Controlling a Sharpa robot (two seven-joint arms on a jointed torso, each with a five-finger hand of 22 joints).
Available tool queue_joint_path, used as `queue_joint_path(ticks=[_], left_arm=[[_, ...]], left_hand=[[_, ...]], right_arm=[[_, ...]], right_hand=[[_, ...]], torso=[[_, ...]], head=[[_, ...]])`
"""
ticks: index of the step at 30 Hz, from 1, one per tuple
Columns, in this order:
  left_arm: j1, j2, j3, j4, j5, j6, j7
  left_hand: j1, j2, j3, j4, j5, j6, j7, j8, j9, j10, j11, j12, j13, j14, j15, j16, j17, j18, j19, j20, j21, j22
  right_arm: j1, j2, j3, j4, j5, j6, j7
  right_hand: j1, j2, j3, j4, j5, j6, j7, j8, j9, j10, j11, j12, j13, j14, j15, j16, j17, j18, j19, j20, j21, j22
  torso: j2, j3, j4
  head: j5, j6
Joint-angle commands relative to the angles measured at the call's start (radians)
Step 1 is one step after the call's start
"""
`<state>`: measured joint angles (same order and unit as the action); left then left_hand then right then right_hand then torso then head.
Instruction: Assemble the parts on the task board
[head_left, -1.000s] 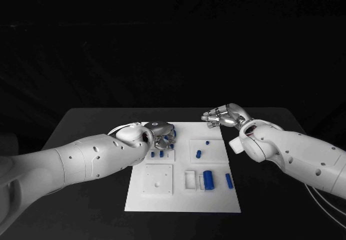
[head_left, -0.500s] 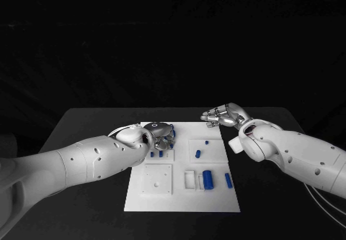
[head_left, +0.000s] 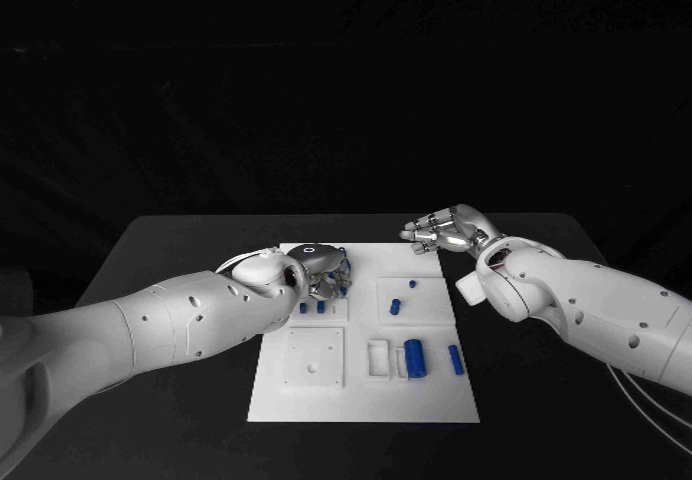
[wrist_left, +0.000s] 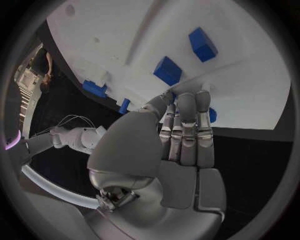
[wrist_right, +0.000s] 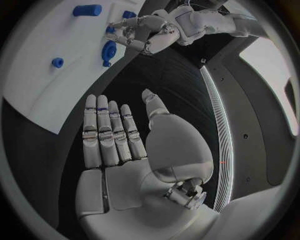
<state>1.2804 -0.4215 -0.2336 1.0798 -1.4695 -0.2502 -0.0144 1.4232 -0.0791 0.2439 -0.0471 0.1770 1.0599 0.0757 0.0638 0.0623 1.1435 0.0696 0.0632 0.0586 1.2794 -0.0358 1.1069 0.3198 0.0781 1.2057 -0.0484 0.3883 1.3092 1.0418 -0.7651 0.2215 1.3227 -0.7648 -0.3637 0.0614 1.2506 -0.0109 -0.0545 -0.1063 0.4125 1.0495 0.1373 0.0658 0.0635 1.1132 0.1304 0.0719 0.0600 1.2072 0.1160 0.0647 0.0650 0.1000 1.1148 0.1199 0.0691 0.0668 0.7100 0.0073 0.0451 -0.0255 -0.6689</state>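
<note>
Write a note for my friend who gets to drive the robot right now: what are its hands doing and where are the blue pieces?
Left hand: down over the far left part of the task board, fingertips at small blue parts there; whether it grips one I cannot tell.
Right hand: open, holding nothing, raised past the board's far right corner.
Parts: a big blue cylinder and a slimmer blue peg lie near the board's right side; two small blue pieces sit in the middle block.
Done: hard to judge.
Left: the loose parts still need placing.

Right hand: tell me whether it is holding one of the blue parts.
No. In the right wrist view the right hand is flat with its fingers straight and nothing in it, off the task board.
</note>
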Motion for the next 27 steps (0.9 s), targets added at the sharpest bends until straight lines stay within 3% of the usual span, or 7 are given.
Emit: queue_joint_path(ticks=[1,6,10,14,27], left_arm=[[-0.005,0.003,-0.002,0.001,-0.002,0.022,0.009],[-0.006,0.002,-0.002,0.001,-0.002,0.002,0.015],[-0.006,0.003,-0.002,-0.003,0.005,-0.019,0.018],[-0.006,0.003,-0.002,-0.007,0.017,-0.033,0.014],[-0.007,-0.016,0.002,0.013,0.055,-0.076,0.011]], left_hand=[[0.005,0.006,0.005,-0.006,0.000,0.035,0.013,0.001,0.001,0.020,-0.005,-0.006,-0.002,0.010,-0.003,0.006,0.001,0.006,-0.001,-0.006,0.004,0.021],[0.028,0.039,0.035,-0.029,-0.007,0.128,0.016,0.006,0.004,0.116,-0.025,-0.004,-0.001,0.030,-0.010,0.018,0.006,0.007,0.005,-0.015,0.030,0.024],[0.017,0.060,0.035,-0.040,-0.011,0.172,0.012,0.001,0.004,0.160,-0.035,-0.005,0.000,0.048,-0.010,0.021,0.008,0.013,0.008,-0.015,0.055,0.023],[0.009,0.073,0.035,-0.054,-0.010,0.187,0.009,0.000,0.005,0.178,-0.039,-0.005,0.000,0.057,-0.013,0.022,0.011,0.015,0.004,-0.016,0.074,0.022],[-0.008,0.076,0.050,-0.081,-0.010,0.194,0.008,0.000,0.005,0.189,-0.042,-0.005,0.000,0.067,-0.017,0.028,0.022,0.015,0.000,-0.022,0.112,0.020]], right_arm=[[0.000,0.000,0.000,0.002,0.000,0.005,0.010],[0.000,0.000,0.000,0.002,0.000,0.005,0.010],[0.000,-0.001,0.001,0.003,0.000,0.005,0.010],[0.000,-0.001,0.001,0.003,0.000,0.005,0.010],[0.000,-0.001,0.001,0.003,0.000,0.004,0.011]], right_hand=[[-0.002,-0.007,0.006,-0.003,0.006,0.003,0.005,-0.004,-0.002,-0.008,0.001,-0.005,-0.001,-0.009,-0.001,-0.002,-0.001,0.016,-0.005,-0.002,-0.001,-0.001],[-0.002,-0.007,0.006,-0.003,0.006,0.003,0.005,-0.004,-0.002,-0.008,0.001,-0.005,-0.001,-0.009,-0.001,-0.002,-0.001,0.016,-0.005,-0.002,-0.001,-0.001],[-0.001,-0.008,0.008,-0.004,0.008,0.003,0.005,-0.004,-0.002,-0.008,0.001,-0.005,-0.001,-0.010,0.000,-0.002,-0.001,0.016,-0.006,-0.002,-0.001,-0.001],[-0.001,-0.008,0.009,-0.005,0.016,0.003,0.005,-0.004,-0.002,-0.008,0.001,-0.005,-0.001,-0.010,-0.001,-0.002,-0.001,0.016,-0.006,-0.002,-0.001,-0.001],[-0.002,-0.009,0.014,-0.008,0.025,0.003,0.005,-0.004,-0.002,-0.008,0.001,-0.005,-0.001,-0.010,0.000,-0.002,-0.001,0.016,-0.006,-0.002,-0.001,-0.001]], torso=[[0.000,0.0002,0.0000],[0.000,-0.0001,0.0006],[-0.001,-0.0004,0.0011],[0.000,-0.0002,-0.0001],[0.000,-0.0002,-0.0002]], head=[[0.002,0.000],[0.002,0.003],[0.003,0.004],[0.004,0.005],[0.009,0.010]])
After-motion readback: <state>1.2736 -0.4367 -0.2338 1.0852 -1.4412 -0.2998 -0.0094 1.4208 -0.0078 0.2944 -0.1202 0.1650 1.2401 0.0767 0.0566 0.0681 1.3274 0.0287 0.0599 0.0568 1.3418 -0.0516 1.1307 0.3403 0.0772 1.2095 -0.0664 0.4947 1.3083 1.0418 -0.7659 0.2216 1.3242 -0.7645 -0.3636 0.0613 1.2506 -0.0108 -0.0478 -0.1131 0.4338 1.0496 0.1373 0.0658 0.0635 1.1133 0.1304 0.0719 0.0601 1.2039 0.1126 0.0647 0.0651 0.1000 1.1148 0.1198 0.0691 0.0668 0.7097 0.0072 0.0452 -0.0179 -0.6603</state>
